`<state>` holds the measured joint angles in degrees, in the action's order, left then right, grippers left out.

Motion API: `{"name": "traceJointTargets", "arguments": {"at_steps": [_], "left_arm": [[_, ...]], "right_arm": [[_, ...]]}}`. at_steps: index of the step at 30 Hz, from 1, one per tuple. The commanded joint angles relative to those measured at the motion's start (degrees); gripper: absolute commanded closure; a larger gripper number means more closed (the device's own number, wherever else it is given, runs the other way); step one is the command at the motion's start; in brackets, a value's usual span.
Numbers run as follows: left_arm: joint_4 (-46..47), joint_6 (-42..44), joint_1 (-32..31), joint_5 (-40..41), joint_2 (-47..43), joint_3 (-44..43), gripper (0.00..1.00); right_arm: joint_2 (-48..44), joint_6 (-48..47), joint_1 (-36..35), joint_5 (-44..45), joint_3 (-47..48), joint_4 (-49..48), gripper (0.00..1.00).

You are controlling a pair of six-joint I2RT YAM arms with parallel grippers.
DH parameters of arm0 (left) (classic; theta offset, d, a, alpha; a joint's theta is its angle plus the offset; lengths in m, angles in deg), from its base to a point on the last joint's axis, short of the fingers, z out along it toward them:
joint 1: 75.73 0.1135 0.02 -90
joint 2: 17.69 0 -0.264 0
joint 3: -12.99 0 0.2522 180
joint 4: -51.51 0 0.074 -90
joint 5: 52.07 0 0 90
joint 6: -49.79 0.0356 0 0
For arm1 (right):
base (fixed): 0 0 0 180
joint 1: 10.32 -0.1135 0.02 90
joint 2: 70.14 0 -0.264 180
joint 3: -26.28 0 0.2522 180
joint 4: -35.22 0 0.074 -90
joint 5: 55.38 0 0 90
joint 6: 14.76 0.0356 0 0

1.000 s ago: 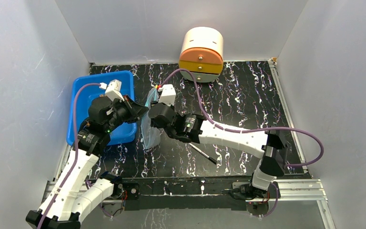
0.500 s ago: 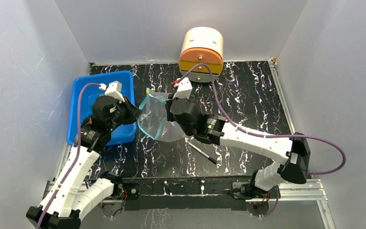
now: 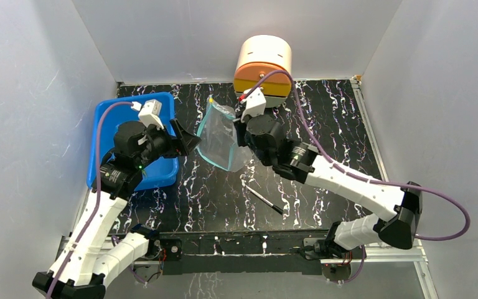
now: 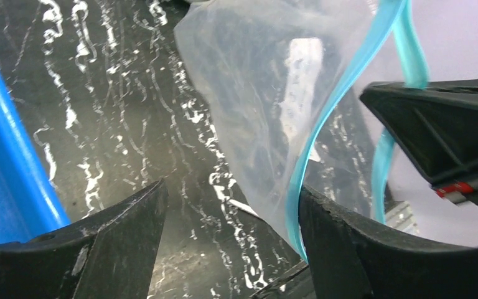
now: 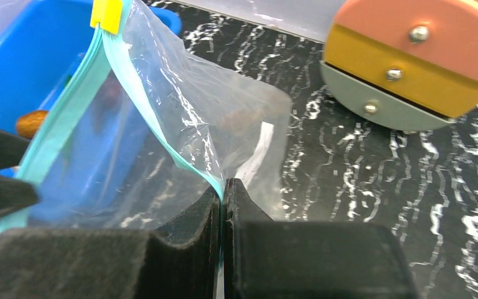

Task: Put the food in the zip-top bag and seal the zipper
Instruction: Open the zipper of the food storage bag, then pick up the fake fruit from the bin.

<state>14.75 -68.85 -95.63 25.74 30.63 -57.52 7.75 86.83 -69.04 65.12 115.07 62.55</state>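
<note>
The clear zip-top bag (image 3: 221, 134) hangs above the table with its mouth spread. My right gripper (image 5: 223, 187) is shut on the teal zipper (image 5: 190, 165) at one side of the mouth. A yellow tab (image 5: 106, 14) sits at the zipper's far end. My left gripper (image 4: 230, 230) stands open beside the bag, and the teal strip (image 4: 342, 93) runs along its right finger (image 4: 348, 249) without being pinched. One tan piece of food (image 5: 31, 121) lies in the blue tray (image 5: 25, 62). A brownish shape shows through the bag (image 5: 236, 118); what it is I cannot tell.
The blue tray (image 3: 109, 112) sits at the left, under my left arm. An orange, yellow and white drawer unit (image 3: 262, 62) stands at the back wall. A thin white pen with a black end (image 3: 262, 199) lies on the dark marbled table (image 3: 323, 124) near the front.
My left gripper has opened and let go of the bag's edge. The right gripper, shut on the zipper, has carried the bag up and toward the back right.
</note>
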Motion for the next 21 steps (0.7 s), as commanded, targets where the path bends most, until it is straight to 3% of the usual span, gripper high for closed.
{"name": "traceJointTargets", "arguments": {"at_steps": [1,10,16,21], "left_arm": [[2.73,-2.76,-0.06,-5.77,-0.74,-4.76,0.24],[6.92,-3.23,-0.13,-8.76,0.75,-2.19,0.19],[-2.99,2.64,-0.09,9.39,8.19,-5.67,0.25],[-5.35,5.5,0.69,22.2,12.04,-6.54,0.32]], "right_arm": [[-4.46,-3.64,2.51,2.44,-0.58,4.64,1.0],[-10.27,-3.97,5.17,2.56,-4.14,8.52,1.0],[-10.91,-2.26,5.28,7.07,-2.09,16.04,1.0],[-11.1,-2.15,5.28,10.44,-5.17,17.09,1.0]]}}
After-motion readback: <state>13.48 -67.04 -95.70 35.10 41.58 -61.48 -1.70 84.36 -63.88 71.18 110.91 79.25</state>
